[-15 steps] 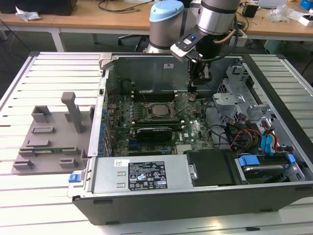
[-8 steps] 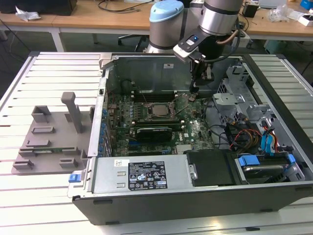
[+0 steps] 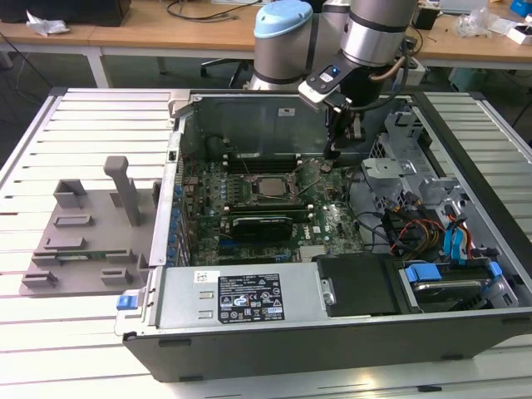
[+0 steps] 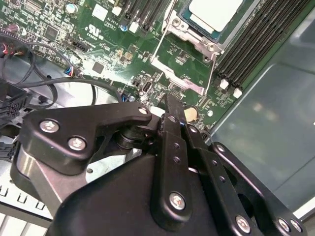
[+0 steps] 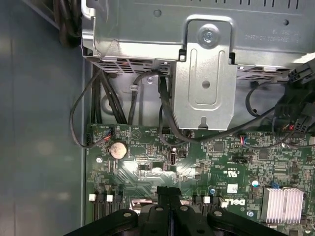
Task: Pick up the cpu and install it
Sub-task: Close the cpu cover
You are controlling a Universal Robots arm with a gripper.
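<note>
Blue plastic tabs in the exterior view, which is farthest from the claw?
The blue plastic tab at the computer case's corner on the exterior view's left, beside the grey moulded tray. The other blue tabs sit among the drives.

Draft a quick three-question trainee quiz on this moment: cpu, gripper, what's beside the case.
1. True or false: the silver-grey square metal-topped cpu sits in the metal-edged socket frame on the green motherboard.
2. Multiple choice: the black two-finger gripper holds (A) the cpu, (B) a black cable, (C) nothing.
3. Short answer: in the exterior view, on which side of the open dark-grey computer case does the flat grey plastic fixture lie?
Key: 1 true; 2 C, shut over the motherboard, apart from the cpu; 3 the exterior view's left.
</note>
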